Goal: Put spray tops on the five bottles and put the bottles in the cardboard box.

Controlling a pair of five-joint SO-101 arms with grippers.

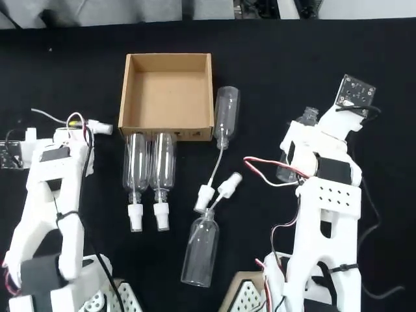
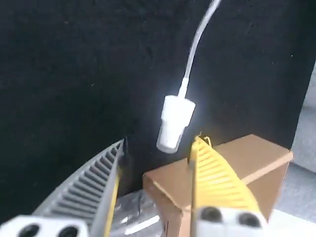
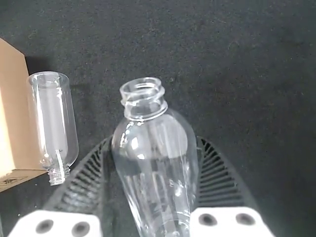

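Clear open-necked bottle [image 3: 150, 170], clamped inside right hand [image 3: 153, 143]

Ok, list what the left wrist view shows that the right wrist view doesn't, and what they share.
Left wrist view alone: a white spray top with its thin tube, just past the fingertips of the open left tool.
Right wrist view alone: an uncapped clear bottle clamped in the right tool, and a second bottle lying beside the box.
Both: a corner of the cardboard box and the black table.
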